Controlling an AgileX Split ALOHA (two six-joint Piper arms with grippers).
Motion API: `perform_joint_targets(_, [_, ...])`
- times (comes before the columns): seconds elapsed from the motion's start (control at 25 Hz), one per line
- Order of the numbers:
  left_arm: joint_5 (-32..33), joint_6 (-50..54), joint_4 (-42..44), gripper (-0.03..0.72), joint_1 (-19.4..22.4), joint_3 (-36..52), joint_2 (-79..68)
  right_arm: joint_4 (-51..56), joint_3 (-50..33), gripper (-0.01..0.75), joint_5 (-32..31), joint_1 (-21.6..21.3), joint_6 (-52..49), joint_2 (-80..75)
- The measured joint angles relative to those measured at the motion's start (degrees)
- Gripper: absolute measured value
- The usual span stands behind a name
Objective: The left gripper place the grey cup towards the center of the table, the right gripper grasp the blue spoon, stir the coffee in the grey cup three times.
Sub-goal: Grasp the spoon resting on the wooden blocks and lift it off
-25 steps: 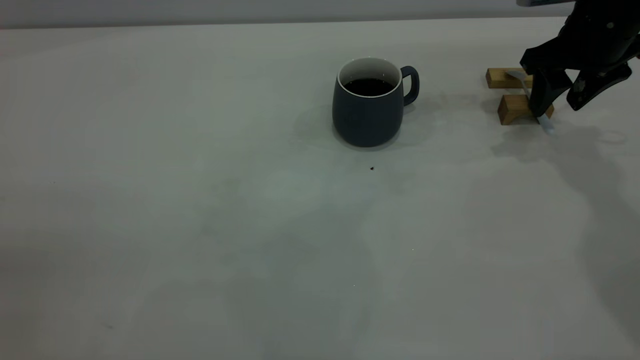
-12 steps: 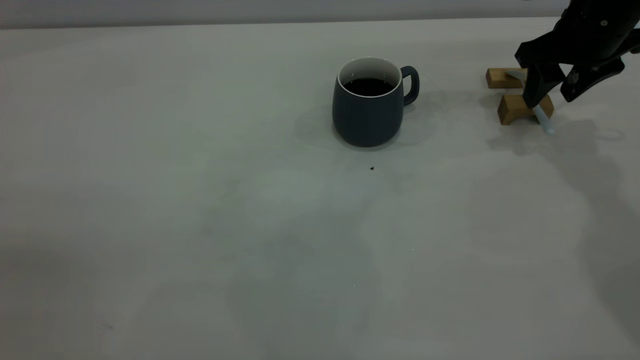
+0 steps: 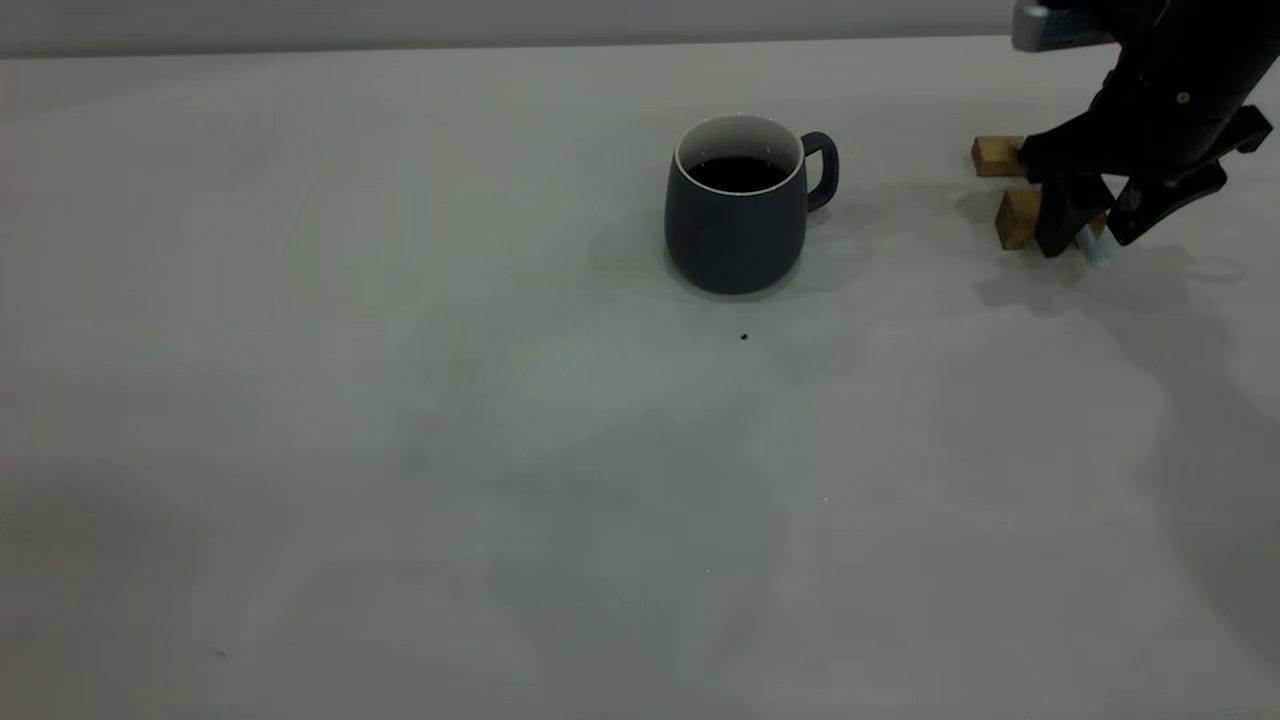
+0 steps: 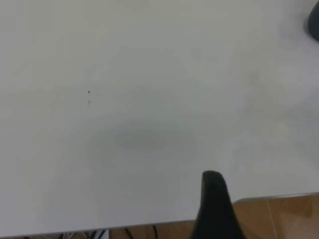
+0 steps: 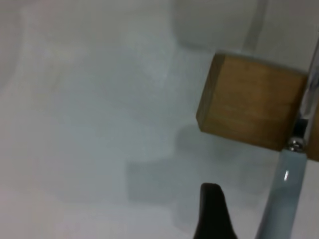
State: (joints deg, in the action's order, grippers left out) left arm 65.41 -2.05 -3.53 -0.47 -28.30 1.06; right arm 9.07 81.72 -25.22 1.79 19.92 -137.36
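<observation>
This looks like a robot test bench in a lab: a bare pale table [image 3: 400, 400] against a plain wall, with two small wooden blocks [image 3: 1015, 215] as props (nothing homely about them) and a black robot arm [image 3: 1170, 90] reaching over it.

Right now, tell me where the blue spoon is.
The blue spoon is at the table's far right, across the nearer wooden block, under the right tool, well right of the grey cup.

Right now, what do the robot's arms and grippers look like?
The right gripper is matte black with blocky fingers, and a silver-grey part sits at the arm's top. Of the left gripper, only one black, rounded finger shows in its wrist view.
</observation>
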Motion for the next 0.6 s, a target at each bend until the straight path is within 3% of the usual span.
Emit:
perform_joint_targets(0.4, [0.0,0.0,0.0,0.585,0.0,0.0,0.0,-0.12,0.54,0.563,1.54,0.0,0.12,-2.6])
perform_joint_targets(0.6, [0.0,0.0,0.0,0.585,0.0,0.0,0.0,-0.86,0.6,0.459,1.59,0.0,0.09,-2.6])
